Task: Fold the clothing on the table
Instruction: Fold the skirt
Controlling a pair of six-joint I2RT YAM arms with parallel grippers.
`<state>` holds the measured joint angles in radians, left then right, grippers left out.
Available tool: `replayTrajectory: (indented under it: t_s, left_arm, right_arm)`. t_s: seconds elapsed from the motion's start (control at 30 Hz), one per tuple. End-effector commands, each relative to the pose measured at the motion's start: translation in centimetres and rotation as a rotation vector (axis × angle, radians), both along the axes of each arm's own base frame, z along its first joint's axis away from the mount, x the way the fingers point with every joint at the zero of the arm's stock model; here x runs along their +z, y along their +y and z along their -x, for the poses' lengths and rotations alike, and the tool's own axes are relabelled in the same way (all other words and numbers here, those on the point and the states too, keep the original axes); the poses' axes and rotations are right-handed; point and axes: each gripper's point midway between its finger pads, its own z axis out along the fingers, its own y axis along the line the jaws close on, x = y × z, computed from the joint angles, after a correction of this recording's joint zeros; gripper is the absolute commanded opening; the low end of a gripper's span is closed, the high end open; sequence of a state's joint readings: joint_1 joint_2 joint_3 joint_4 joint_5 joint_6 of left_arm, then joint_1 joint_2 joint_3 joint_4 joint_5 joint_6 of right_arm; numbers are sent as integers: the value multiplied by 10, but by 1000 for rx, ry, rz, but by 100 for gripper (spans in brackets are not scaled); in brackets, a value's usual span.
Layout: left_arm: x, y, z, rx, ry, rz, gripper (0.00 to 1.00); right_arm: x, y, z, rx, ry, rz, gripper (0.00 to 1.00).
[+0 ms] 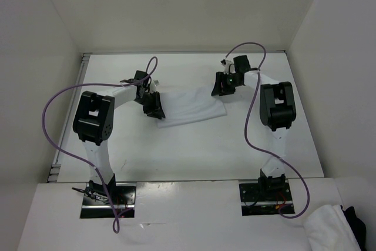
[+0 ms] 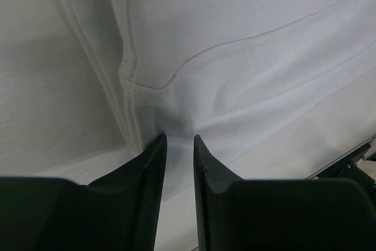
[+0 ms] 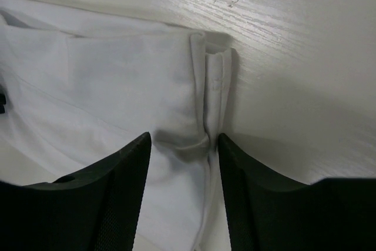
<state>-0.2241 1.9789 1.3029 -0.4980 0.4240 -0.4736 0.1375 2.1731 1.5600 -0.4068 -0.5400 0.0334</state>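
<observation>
Small plain white clothing (image 1: pixel 191 109), thin, soft, hems stitched. Folded into a flat slanting strip, slightly rumpled at both ends. Lying toward the far middle of the broad matte white worktop (image 1: pixel 194 151).

Robot lab cell: white walls (image 1: pixel 35 57) round table (image 1: pixel 194 151) w/ 2 bolted arms (image 1: pixel 94 119).

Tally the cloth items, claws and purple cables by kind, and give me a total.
White garment: 1
White cloth bundle: 1
Claws: 2 (left claw, right claw)
Purple cables: 2 (left cable, right cable)
Total: 6
</observation>
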Motion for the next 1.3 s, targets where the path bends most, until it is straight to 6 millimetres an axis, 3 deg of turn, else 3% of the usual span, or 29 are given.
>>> replayTrajectory:
  t_s: [0.0, 0.1, 0.13, 0.27, 0.33, 0.37, 0.43, 0.47, 0.53, 0.63, 0.7, 0.87, 0.97, 1.17, 1.27]
  left_arm:
    - [1, 2, -3, -17, -4, -8, 33]
    - [-2, 3, 0, -24, 1, -12, 33]
    - [-2, 3, 0, -24, 1, -12, 33]
    - [-2, 6, 3, -29, 3, -27, 33]
    - [-1, 9, 4, -23, -6, -41, 33]
    - [13, 10, 0, -18, -47, -45, 31]
    - [27, 13, -8, -4, -120, -61, 31]
    - [44, 12, -14, -2, -175, -49, 31]
    - [61, 24, -23, 36, -235, -67, 31]
    - [70, 43, -33, 89, -288, -115, 30]
    - [66, 47, -35, 101, -294, -137, 30]
    - [22, 50, -30, 89, -197, -151, 30]
    - [11, 46, -29, 86, -188, -149, 28]
    - [-7, 22, -15, 26, -148, -142, 28]
    - [-8, 3, -8, -13, -143, -116, 28]
  right_arm:
    - [-40, 5, 29, 29, 140, 33, 54]
    - [-47, 8, 35, 45, 168, 42, 39]
    - [-44, 8, 32, 45, 159, 40, 27]
    - [-45, 7, 36, 45, 177, 43, 1]
    - [-39, 7, 37, 47, 182, 21, 0]
    - [-38, 9, 38, 53, 184, 8, 0]
    - [-15, 9, 36, 68, 151, -28, 0]
    - [-8, 5, 39, 62, 162, -36, 0]
    - [17, 8, 40, 89, 124, -55, 0]
    - [47, 7, 48, 136, 97, -80, 0]
    - [63, 8, 55, 155, 97, -91, 0]
    - [109, 13, 65, 194, 50, -133, 0]
    - [133, 17, 69, 213, 23, -167, 0]
    - [144, 17, 77, 224, 10, -174, 0]
    - [156, 14, 69, 212, -20, -177, 0]
